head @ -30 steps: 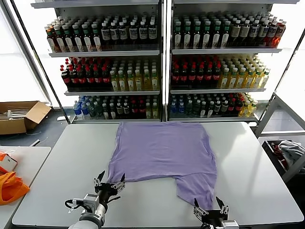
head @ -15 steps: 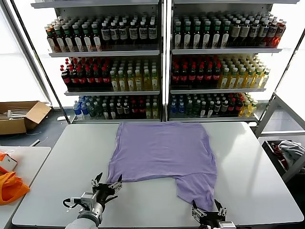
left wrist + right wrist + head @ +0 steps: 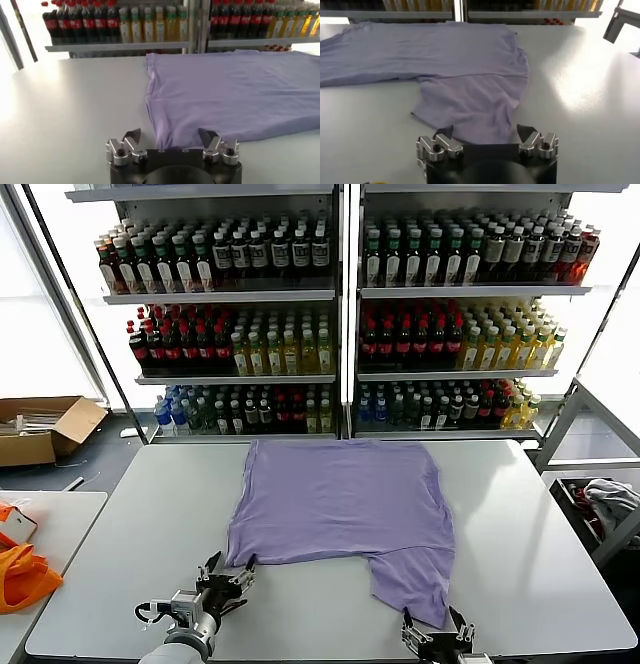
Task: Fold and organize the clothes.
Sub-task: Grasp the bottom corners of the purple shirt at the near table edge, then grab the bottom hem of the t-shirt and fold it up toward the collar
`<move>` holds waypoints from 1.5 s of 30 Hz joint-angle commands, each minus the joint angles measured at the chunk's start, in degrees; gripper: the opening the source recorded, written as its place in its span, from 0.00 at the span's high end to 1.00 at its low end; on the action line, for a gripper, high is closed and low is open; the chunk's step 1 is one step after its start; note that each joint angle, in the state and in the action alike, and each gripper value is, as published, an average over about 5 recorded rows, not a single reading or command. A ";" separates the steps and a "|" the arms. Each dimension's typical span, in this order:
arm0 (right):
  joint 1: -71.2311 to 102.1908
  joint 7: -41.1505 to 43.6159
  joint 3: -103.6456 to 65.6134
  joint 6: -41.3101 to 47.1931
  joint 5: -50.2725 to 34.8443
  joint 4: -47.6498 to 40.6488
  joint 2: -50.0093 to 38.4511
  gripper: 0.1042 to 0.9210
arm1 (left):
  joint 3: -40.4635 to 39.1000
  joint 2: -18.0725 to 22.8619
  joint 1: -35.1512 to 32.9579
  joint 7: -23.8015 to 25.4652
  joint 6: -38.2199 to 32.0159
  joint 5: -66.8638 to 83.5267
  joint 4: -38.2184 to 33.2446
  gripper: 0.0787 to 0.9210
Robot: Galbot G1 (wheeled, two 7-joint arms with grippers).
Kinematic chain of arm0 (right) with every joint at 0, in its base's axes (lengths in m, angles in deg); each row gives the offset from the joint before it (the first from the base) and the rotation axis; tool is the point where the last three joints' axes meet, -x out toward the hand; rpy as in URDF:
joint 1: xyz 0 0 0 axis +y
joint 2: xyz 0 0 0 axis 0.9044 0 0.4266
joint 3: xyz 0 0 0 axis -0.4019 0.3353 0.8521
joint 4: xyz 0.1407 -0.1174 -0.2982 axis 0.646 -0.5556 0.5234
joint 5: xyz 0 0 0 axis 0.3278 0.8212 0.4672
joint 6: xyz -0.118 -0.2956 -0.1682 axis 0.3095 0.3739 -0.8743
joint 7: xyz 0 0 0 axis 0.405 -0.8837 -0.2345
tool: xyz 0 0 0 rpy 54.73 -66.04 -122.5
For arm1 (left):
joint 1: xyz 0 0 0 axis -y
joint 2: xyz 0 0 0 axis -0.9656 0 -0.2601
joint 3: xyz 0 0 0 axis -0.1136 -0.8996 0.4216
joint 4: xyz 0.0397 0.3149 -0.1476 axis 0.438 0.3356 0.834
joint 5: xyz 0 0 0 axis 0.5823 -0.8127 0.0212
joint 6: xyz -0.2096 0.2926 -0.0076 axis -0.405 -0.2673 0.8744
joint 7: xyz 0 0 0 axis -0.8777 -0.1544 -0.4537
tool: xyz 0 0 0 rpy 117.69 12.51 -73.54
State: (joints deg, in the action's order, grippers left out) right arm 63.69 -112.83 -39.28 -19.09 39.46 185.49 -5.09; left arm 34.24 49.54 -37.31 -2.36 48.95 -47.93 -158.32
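The T-shirt (image 3: 340,519) lies plain side up on the white table (image 3: 540,554), spread mostly flat, its far edge toward the shelves (image 3: 340,314) of bottled drinks. Its near edge is uneven: on the robot's left the cloth ends in a straight folded hem partway down the table, while on the right a flap hangs farther toward the robot, ending in a point near the table's front edge.

The left gripper (image 3: 225,582) sits low at the shirt's near-left corner. In the left wrist view its fingers (image 3: 131,137) stand apart, one on bare table and the other over the cloth, with the corner of the shirt (image 3: 225,95) reaching in between them — it seems to touch the fabric edge, though no grip is made.

The right gripper (image 3: 436,632) is at the tip of the long flap, at the very front of the table. In the right wrist view its fingers (image 3: 525,132) are likewise spread, with the flap's lower edge (image 3: 475,112) lying between them; whether the pads press on the cloth cannot be told from here.

Off to the robot's left stand a second table with an orange bag (image 3: 22,576) and a cardboard box (image 3: 45,427) on the floor beyond — well apart from the shirt. A grey-white cloth bundle (image 3: 610,499) sits past the table's right side.
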 commanded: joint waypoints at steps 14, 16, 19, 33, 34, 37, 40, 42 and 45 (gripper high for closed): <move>-0.32 0.66 -0.13 -1.17 0.95 -1.47 0.36 0.82 | -1.26 0.13 -0.45 0.14 1.58 1.02 -0.49 0.81; -0.31 0.95 -0.16 -1.42 1.29 -1.53 0.36 0.88 | -1.34 0.15 -0.35 0.22 1.22 0.69 -0.19 0.88; -0.29 1.42 -0.38 -1.71 1.72 -1.26 0.36 0.97 | -1.57 0.21 -0.30 0.44 0.20 -0.01 0.13 0.96; -3.85 5.69 -2.34 -4.77 6.56 -0.66 3.22 1.00 | -1.73 1.23 0.36 0.52 -4.90 -2.06 -1.74 0.99; -4.36 6.14 -2.44 -5.04 6.92 -0.81 3.49 1.00 | -1.67 1.30 0.64 0.46 -5.32 -2.14 -1.99 0.99; -6.13 7.33 -2.82 -5.81 7.26 -1.39 4.18 1.00 | -1.43 1.44 1.57 0.27 -6.30 -2.30 -2.49 0.99; -8.48 8.56 -3.23 -6.49 7.35 -2.27 4.96 1.00 | -1.08 1.66 2.61 0.04 -7.19 -1.79 -2.64 0.99; -10.31 9.33 -3.38 -6.66 7.31 -2.98 5.38 1.00 | -1.01 1.74 3.49 -0.11 -7.86 -1.32 -2.43 0.99; -13.73 10.33 -3.38 -6.56 7.17 -4.17 5.74 1.00 | -1.06 1.71 5.07 -0.22 -8.62 -0.61 -1.75 0.99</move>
State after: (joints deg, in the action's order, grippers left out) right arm 52.99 -104.09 -42.71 -24.55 45.64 181.65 0.26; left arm 33.00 51.20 -34.32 -2.52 42.37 -48.90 -159.79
